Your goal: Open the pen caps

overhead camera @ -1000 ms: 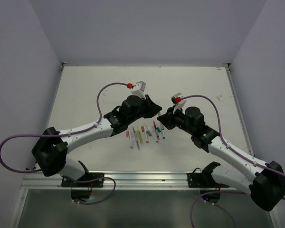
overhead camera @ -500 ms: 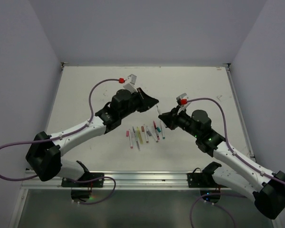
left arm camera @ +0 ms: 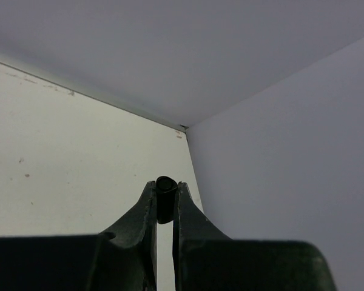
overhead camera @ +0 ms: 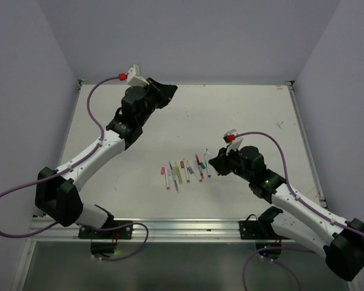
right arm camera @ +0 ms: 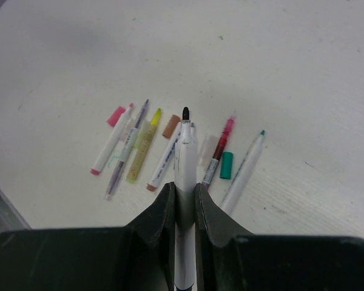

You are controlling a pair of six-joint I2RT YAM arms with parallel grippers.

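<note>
**Inspector:** What has changed since the last look?

**Assessor:** Upper left of the overhead view: the left gripper (overhead camera: 168, 90) has swung away from the centre, where both grippers met a second ago. Its wrist view shows the jaws clamped on a black cap (left arm camera: 165, 185), with the far corner of the table (left arm camera: 60, 145) behind.

**Inspector:** So that cap is off?

**Assessor:** I judge so. At centre the row of pens (overhead camera: 185, 171) lies undisturbed, with a pink cap (right arm camera: 116, 116), a brown cap (right arm camera: 170, 125) and a green cap (right arm camera: 226, 165) loose among them. Right of centre, the right gripper (overhead camera: 213, 162) has drawn back, pinching the pen (right arm camera: 183, 151), its black tip bare.

**Inspector:** Any writing?

**Assessor:** Small print on that barrel, unreadable. No brand made out.
</note>
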